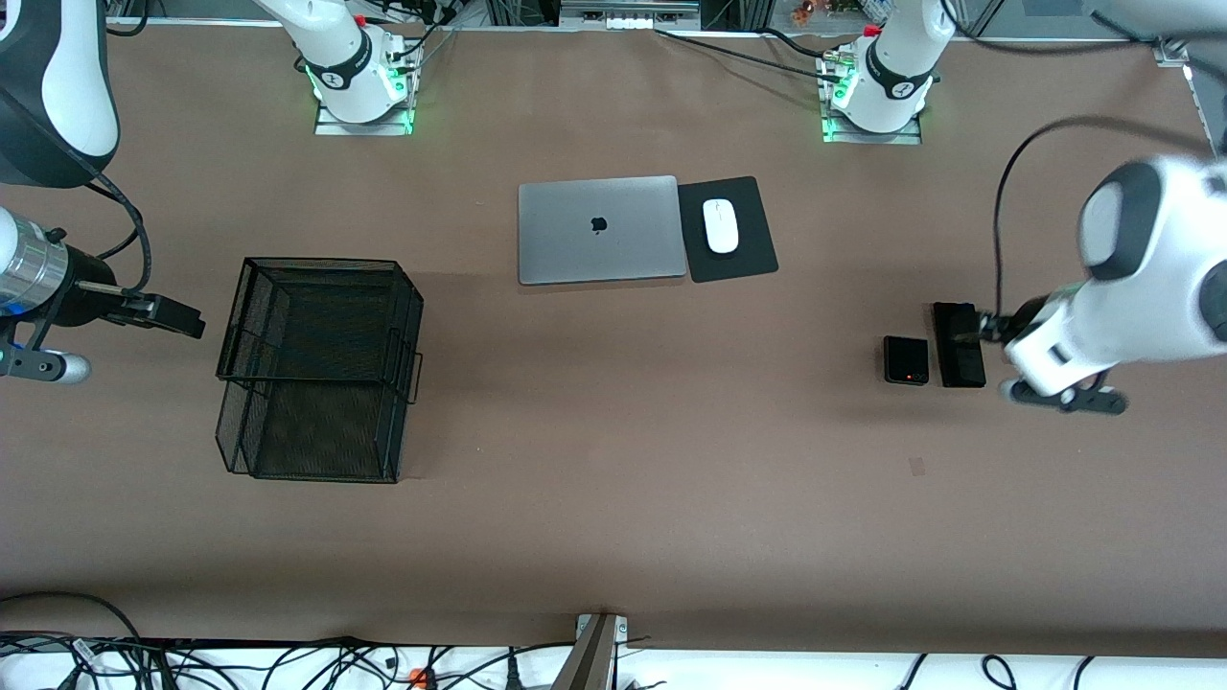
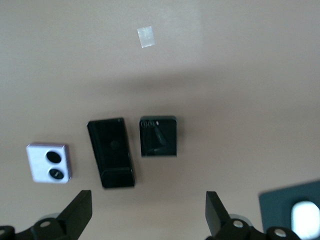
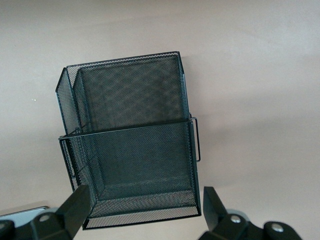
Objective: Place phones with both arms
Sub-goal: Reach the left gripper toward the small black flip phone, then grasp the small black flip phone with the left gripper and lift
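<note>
Three phones lie toward the left arm's end of the table. A small black flip phone (image 1: pixel 906 360) (image 2: pixel 158 136) sits beside a long slim black slab (image 1: pixel 959 345) (image 2: pixel 111 152). A lavender phone with two black circles (image 2: pixel 48 162) shows only in the left wrist view; the left arm hides it in the front view. My left gripper (image 1: pixel 987 328) (image 2: pixel 147 202) hangs open over the table by the slab, holding nothing. My right gripper (image 1: pixel 187 321) (image 3: pixel 145 197) hangs open and empty beside a black mesh basket (image 1: pixel 316 383) (image 3: pixel 132 145).
A closed grey laptop (image 1: pixel 601 230) lies mid-table near the robots' bases, with a white mouse (image 1: pixel 721 225) (image 2: pixel 305 215) on a black pad (image 1: pixel 743 257) beside it. A small tape patch (image 1: pixel 917 467) (image 2: pixel 145 36) marks the table nearer the front camera than the phones.
</note>
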